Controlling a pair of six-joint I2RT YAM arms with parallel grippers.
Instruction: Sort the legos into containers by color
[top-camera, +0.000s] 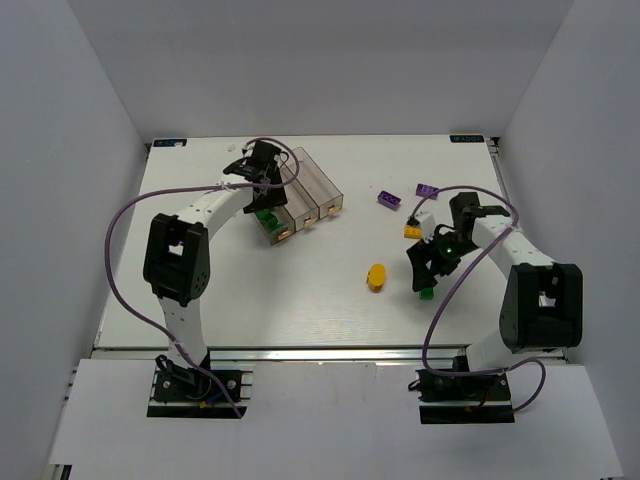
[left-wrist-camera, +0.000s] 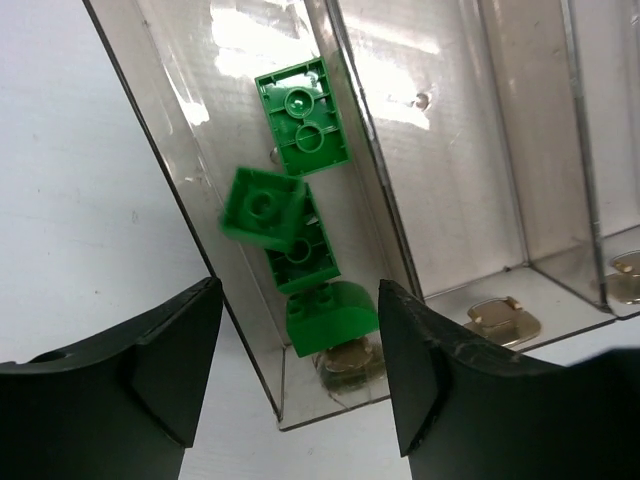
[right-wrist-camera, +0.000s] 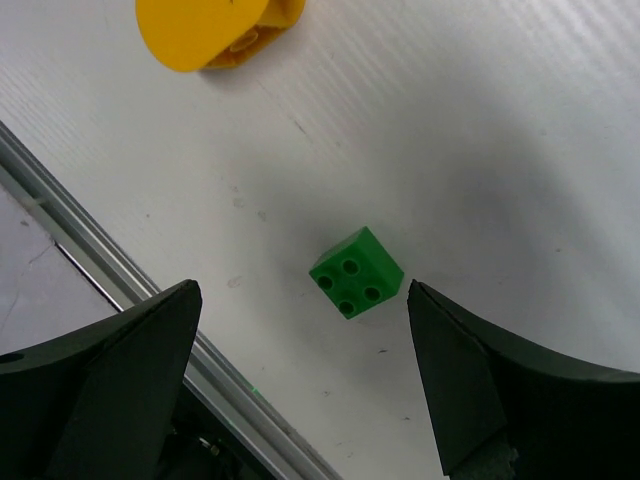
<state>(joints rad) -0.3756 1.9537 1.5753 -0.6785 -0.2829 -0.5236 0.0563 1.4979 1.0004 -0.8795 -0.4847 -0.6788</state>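
Hovering open-jawed over green bricks, inside the bins and beside them

Hanging above the left end bin (left-wrist-camera: 200, 120) of the three joined bins (top-camera: 320, 185), the left gripper (left-wrist-camera: 300, 372) has its jaws spread wide and holds nothing. Four green bricks (left-wrist-camera: 302, 115) lie in that bin, bunched toward its labelled short end. One of them is tilted and blurred and overlaps the brick beneath it. A rounded one rests right against the tan label (left-wrist-camera: 350, 358).

Off to the right of the bins and well apart from them, the right gripper (right-wrist-camera: 302, 335) is likewise open and empty. Its two fingers (right-wrist-camera: 130, 380) stand on either side of a single green brick (right-wrist-camera: 356, 272), which lies on the white surface (right-wrist-camera: 480, 120) and touches neither finger. The top face of this brick shows four round dots.

A yellow oval brick (top-camera: 376, 276) lies on the surface between the bins and that lone green brick, nearer to the brick. A yellow rectangular brick (top-camera: 412, 230) lies to the right of the bins, just beside the right arm's wrist. Two purple bricks (top-camera: 389, 199) lie near each other to the right of the bins, about level with the bins' labelled ends, and the nearer one is closer to the bins than any yellow piece.
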